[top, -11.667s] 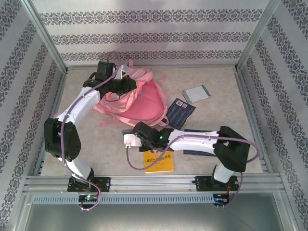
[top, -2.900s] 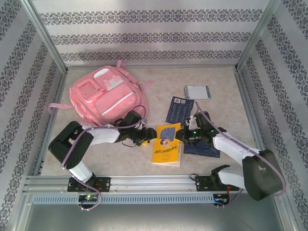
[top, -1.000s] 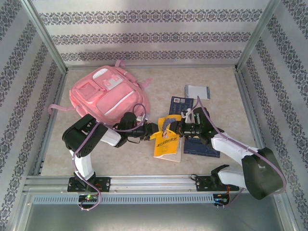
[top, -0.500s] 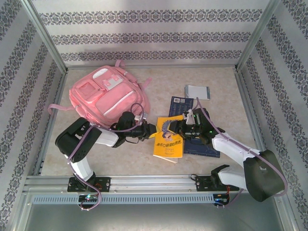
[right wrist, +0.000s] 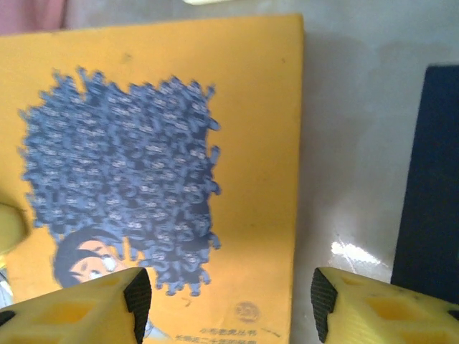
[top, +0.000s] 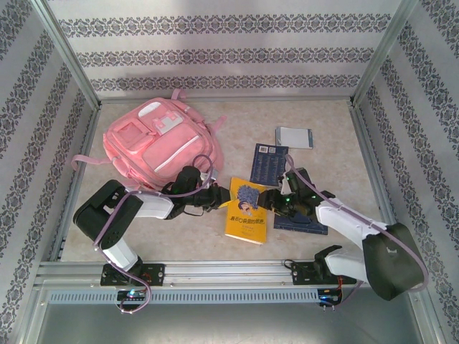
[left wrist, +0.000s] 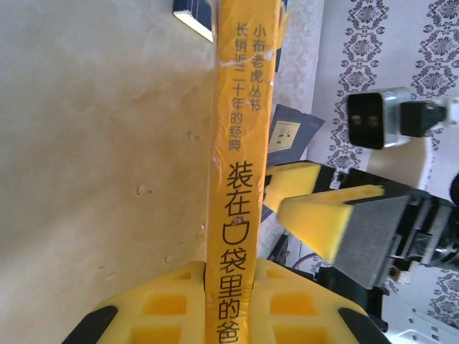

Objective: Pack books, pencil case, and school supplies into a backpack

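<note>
Progress: we are judging the packing as barely begun, since nothing is lying inside the backpack (top: 154, 143). It is sitting front-up toward the far left corner of the table (top: 323, 115). Whether its main zip is open we cannot tell from above.

The left gripper (top: 221, 197) is clamping its yellow pads (left wrist: 172, 301) tight on the spine of the yellow book (top: 247, 215). That book is being held up above mid-table, toward the near edge. The right gripper (top: 276, 203) is hovering just over the book's right side with its jaws well apart, gripping nothing.

We are counting three more books lying out on the right half of the table:
- a navy book (top: 269, 163) just beyond the yellow one
- a second navy book (top: 305, 223) partly under the right arm
- the grey-white notebook (top: 294, 136) nearer the far edge

We are reckoning every book as yet to go in, with the yellow one first in hand.
</note>
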